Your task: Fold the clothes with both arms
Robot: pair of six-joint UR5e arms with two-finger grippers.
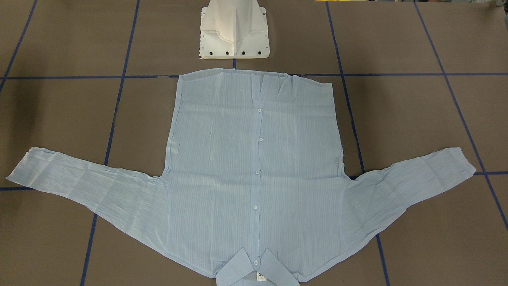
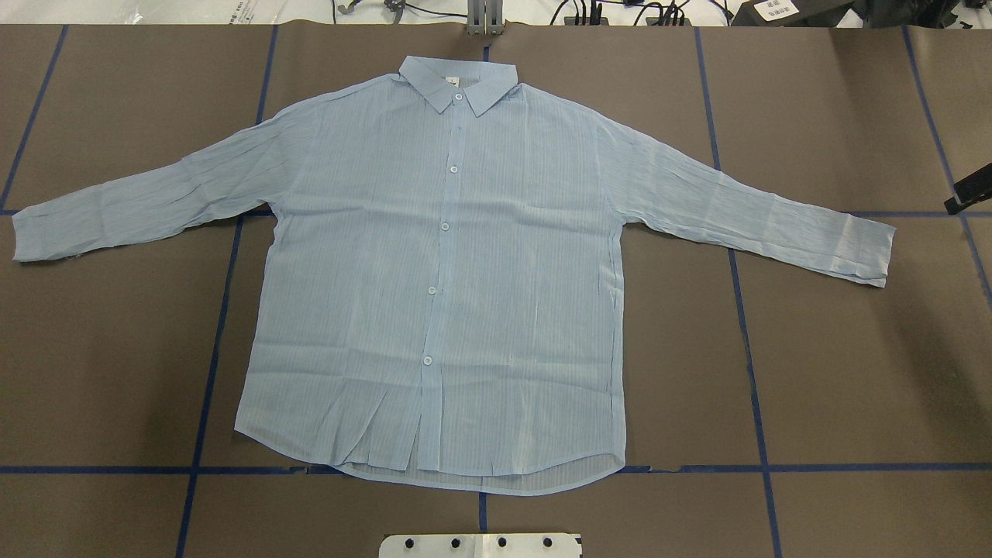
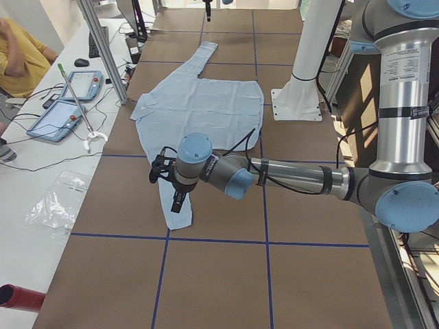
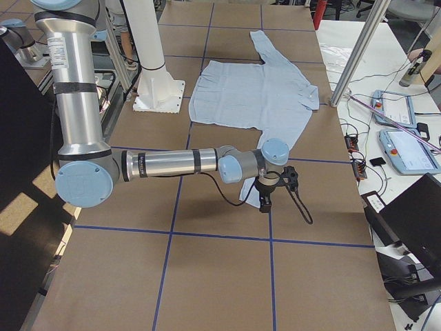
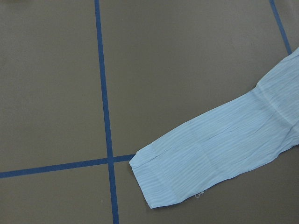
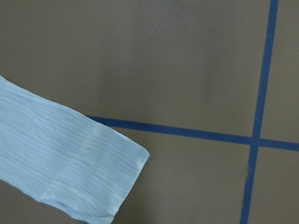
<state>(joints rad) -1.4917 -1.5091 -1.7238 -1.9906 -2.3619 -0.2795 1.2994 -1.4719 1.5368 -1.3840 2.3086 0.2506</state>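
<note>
The pale blue shirt lies flat and buttoned on the brown table, collar at the far side and both sleeves spread out. It also shows in the front view. In the left side view my left gripper hovers over the left sleeve's cuff. In the right side view my right gripper hovers just past the right cuff. No fingers show in either wrist view. I cannot tell whether either gripper is open or shut. A black tip pokes in at the overhead view's right edge.
The white pedestal base stands just behind the shirt's hem. Blue tape lines grid the table. A metal post, tablets and cables line the operators' side. A person in yellow sits there.
</note>
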